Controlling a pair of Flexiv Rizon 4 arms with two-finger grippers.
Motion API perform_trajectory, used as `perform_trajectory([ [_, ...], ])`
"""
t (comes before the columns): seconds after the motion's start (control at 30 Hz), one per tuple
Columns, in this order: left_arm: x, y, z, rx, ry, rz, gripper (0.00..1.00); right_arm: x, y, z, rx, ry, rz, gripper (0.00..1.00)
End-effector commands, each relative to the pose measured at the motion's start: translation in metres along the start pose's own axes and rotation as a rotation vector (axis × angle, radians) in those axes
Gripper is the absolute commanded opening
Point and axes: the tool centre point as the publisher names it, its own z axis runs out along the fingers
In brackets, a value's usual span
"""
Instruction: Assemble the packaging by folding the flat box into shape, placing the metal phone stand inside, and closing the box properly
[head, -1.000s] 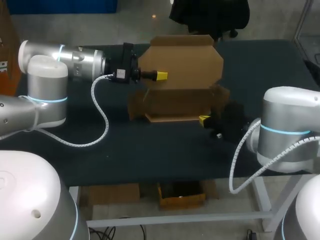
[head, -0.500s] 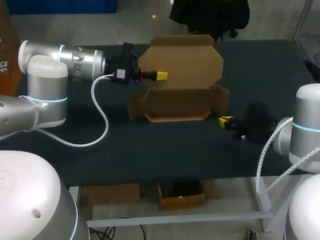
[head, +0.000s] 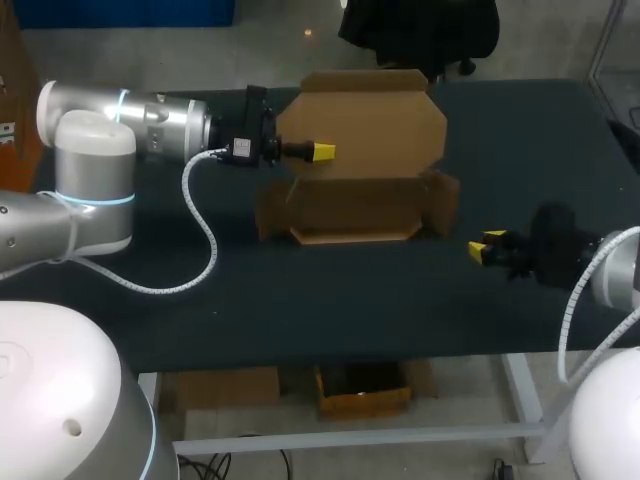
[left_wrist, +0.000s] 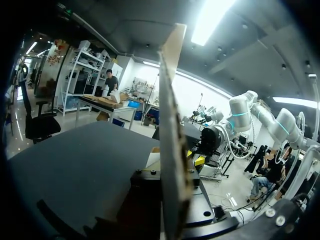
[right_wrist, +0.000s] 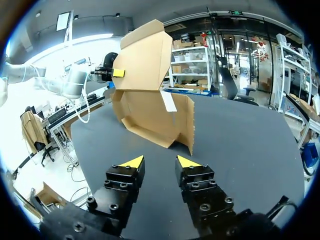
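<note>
- The box (head: 355, 208) is seen half-formed near the middle of the worktop (head: 300, 300), its long axis running from side to side across the head view, with its lid (head: 365, 115) raised upright at the far side.
- The lid's left edge is gripped by the left pincer (head: 321, 152), which is clenched on the cardboard. In the left wrist view the panel is seen edge-on between the black finger bodies.
- The right pincer (head: 488, 250) is released and holds nothing, and is kept low over the worktop, apart from the box and off its right-hand end.
- In the right wrist view the box lies straight ahead of the spread tips, the upright end flap (right_wrist: 186, 122) being the nearest part.
- That flap is judged to be within the right arm's easier reach, since the left arm is occupied with the lid.
- The metal phone stand cannot be found in any view.
</note>
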Motion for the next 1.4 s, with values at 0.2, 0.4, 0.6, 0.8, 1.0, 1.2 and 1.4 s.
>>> perform_trajectory([
  [0.2, 0.000, 0.002, 0.001, 0.000, -0.001, 0.000, 0.00, -0.024, -0.003, 0.008, 0.024, 0.036, -0.048, 0.47],
  [0.4, 0.000, 0.002, 0.001, 0.000, -0.001, 0.000, 0.00, -0.035, 0.001, 0.022, 0.033, 0.054, -0.096, 0.47],
  [0.6, 0.000, 0.002, 0.001, 0.000, -0.001, 0.000, 0.00, -0.044, 0.005, 0.035, 0.051, 0.059, -0.123, 0.48],
  [0.8, 0.000, 0.002, 0.001, 0.000, -0.001, 0.000, 0.00, -0.053, 0.007, 0.050, 0.055, 0.076, -0.134, 0.48],
  [1.0, 0.000, 0.002, 0.001, 0.000, -0.001, 0.000, 0.00, -0.057, 0.010, 0.066, 0.064, 0.089, -0.141, 0.47],
  [1.2, 0.000, 0.002, 0.001, 0.000, -0.001, 0.000, 0.00, -0.062, 0.016, 0.076, 0.071, 0.092, -0.157, 0.47],
  [1.4, 0.000, 0.002, 0.001, 0.000, -0.001, 0.000, 0.00, -0.065, 0.019, 0.085, 0.073, 0.092, -0.167, 0.47],
])
